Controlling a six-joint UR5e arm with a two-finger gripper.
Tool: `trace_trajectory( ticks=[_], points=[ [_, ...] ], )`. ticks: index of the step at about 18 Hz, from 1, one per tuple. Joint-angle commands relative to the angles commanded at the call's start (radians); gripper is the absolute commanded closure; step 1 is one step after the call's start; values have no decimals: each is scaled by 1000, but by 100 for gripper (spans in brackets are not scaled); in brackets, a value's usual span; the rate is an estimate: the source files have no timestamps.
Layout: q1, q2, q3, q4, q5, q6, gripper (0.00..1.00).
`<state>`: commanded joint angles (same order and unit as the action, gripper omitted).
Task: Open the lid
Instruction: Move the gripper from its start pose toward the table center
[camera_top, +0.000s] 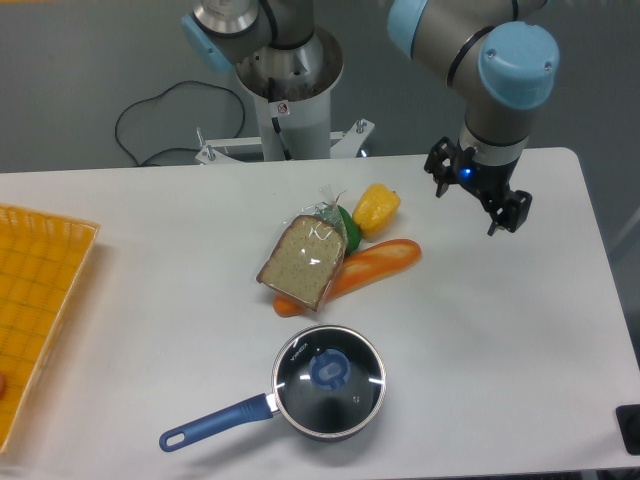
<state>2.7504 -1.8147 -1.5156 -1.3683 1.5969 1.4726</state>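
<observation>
The lid (330, 377), clear glass with a metal rim and a blue centre knob, sits closed on a dark saucepan (325, 425) near the table's front edge. The pan's long blue handle (213, 423) points to the lower left. My gripper (478, 200) hangs above the table at the back right, well away from the pan. Its two black fingers are spread apart with nothing between them.
A bagged slice of bread (306, 260), a baguette (370, 266), a yellow pepper (376, 208) and a green item (350, 228) lie in a cluster mid-table. An orange-yellow tray (35, 300) occupies the left edge. A dark object (630, 428) sits at the right edge.
</observation>
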Motion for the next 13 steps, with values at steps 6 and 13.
trace_trajectory(
  ticks=[6,13],
  points=[
    [-6,2,0,0,2,-2,0],
    [-31,15,-17,0,20,-8,0]
  ],
)
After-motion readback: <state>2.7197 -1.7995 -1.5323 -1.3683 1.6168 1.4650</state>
